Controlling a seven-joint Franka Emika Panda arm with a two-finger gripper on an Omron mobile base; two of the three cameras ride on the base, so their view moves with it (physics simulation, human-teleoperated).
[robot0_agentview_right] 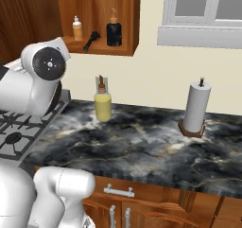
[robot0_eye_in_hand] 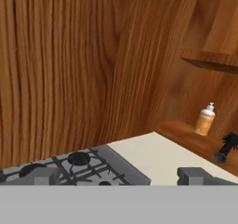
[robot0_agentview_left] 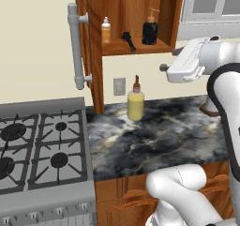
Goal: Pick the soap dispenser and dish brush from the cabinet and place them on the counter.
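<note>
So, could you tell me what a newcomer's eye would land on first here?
Probably the open cabinet, its shelf holding a small orange bottle, a black brush lying down and a black dispenser. Next, the yellow bottle standing on the counter below, with the stove at the left and a paper towel roll at the right.

Inspection finding: no legible text, label, brand, number or sign on any bottle, cabinet, stove or tabletop surface in any view.
</note>
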